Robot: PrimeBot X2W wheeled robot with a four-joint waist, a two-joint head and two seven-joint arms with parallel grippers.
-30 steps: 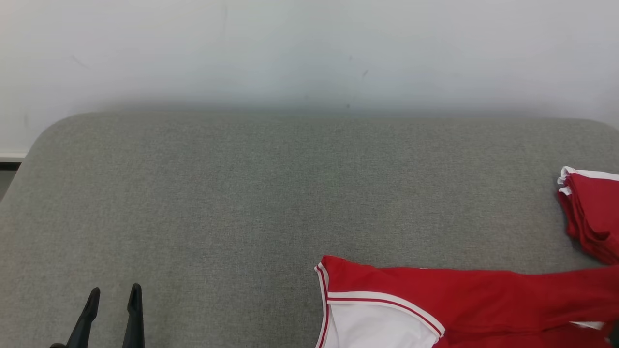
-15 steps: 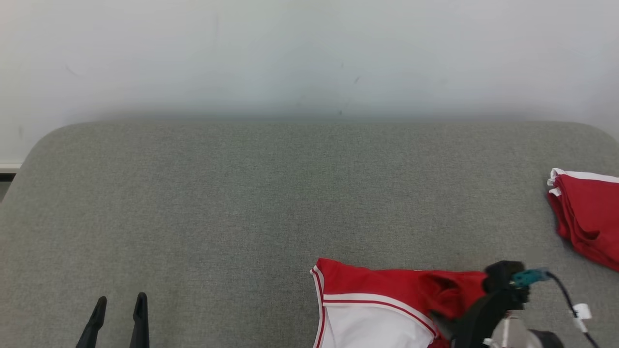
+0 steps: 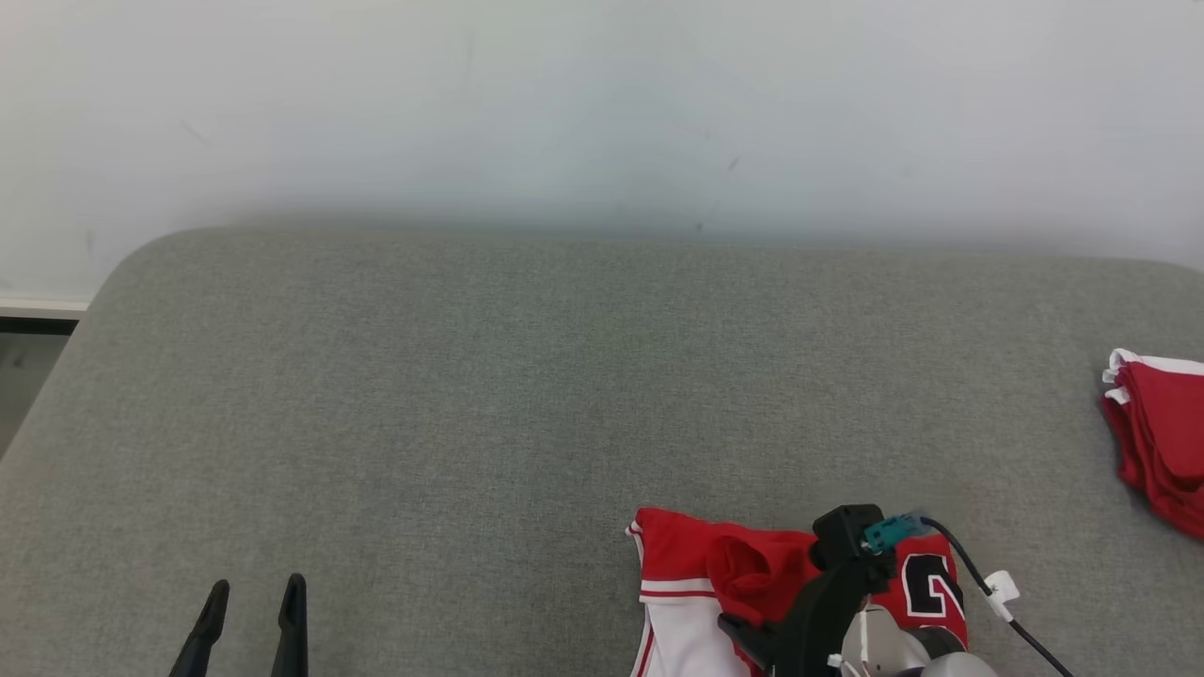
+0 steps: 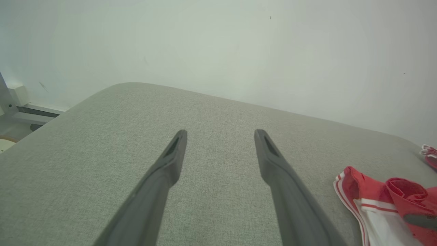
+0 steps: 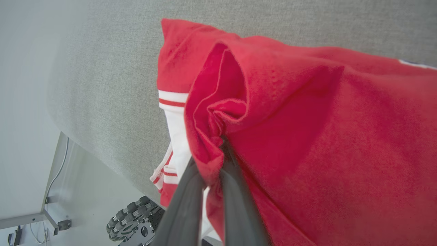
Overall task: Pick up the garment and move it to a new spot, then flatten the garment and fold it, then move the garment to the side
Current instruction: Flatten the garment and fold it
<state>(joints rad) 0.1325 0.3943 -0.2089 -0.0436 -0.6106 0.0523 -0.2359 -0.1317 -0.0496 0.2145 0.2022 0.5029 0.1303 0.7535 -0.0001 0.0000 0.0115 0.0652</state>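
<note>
Compared with a second ago, the right gripper (image 5: pixel 215 160) has come into the head view at the near edge of the worktop (image 3: pixel 470 395). The garment (image 3: pixel 687 555), which was lying stretched out toward the right, is now being folded over to the left, exposing a black-and-white printed character (image 3: pixel 926 588). The head camera has also shifted slightly. This is indicating that the folding stage is probably under way; moving the garment to the side is still outstanding. In the right wrist view, the right gripper is clenching a pinched ridge of red cloth, with its two fingers closed together and the fabric wrapping over their tips. The garment is lying at the near edge of the worktop, partly hanging over it. The left gripper (image 3: pixel 257 585) is hovering released, fingers spread, well apart from the garment. A second red folded pile (image 3: pixel 1162 442) is resting at the far right.
</note>
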